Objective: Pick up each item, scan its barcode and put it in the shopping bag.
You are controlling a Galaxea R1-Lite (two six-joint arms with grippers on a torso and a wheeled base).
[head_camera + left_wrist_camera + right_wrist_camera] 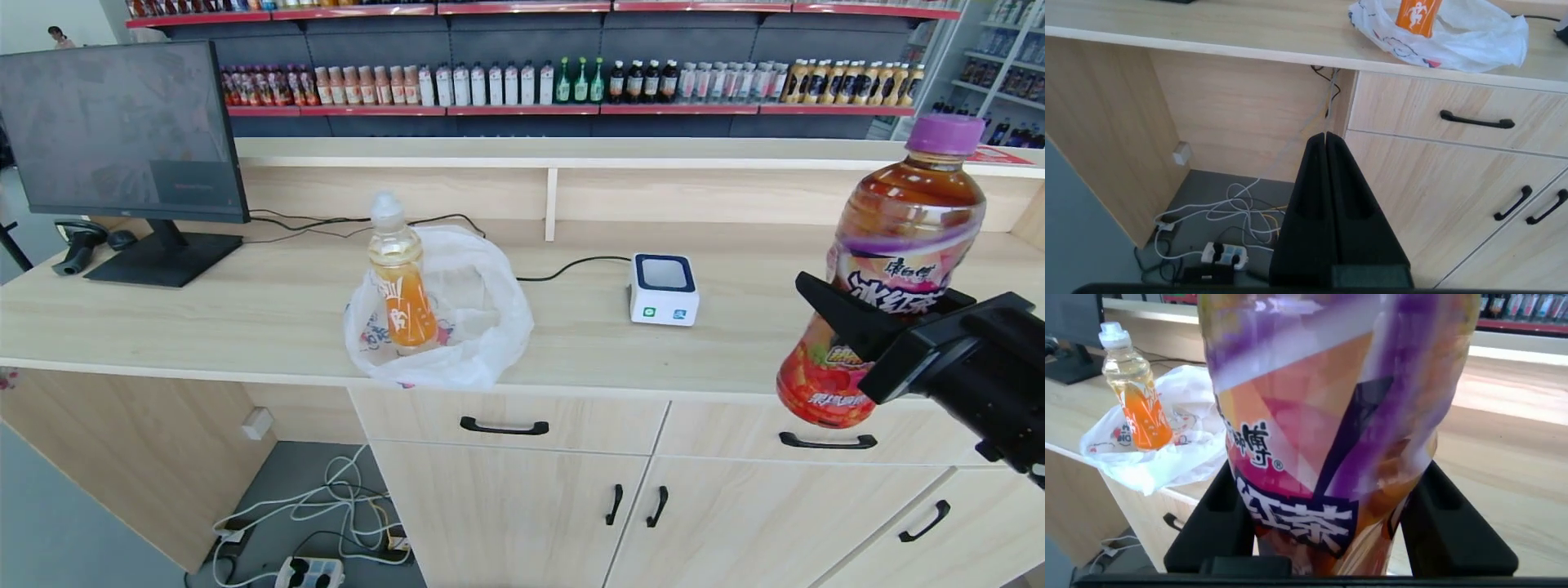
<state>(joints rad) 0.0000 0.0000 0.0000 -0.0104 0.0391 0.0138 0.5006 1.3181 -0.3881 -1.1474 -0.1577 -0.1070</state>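
Note:
My right gripper (878, 331) is shut on a purple-capped tea bottle (894, 261), held upright in the air at the right, in front of the counter's edge. In the right wrist view the tea bottle (1331, 416) stands between the fingers (1212, 518). A white barcode scanner (663, 288) sits on the counter left of that bottle. The white shopping bag (482, 322) lies at the counter's front edge with an orange-labelled bottle (400, 282) standing upright in it. My left gripper (1327, 139) is shut and empty, held higher than the counter top, out of the head view.
A monitor (122, 135) and a handheld scanner (77, 245) stand at the counter's left. A cable runs from the barcode scanner toward the back. Drawers with black handles (504, 426) lie below the counter. Cables and a power strip (310, 572) lie on the floor. Drink shelves stand behind.

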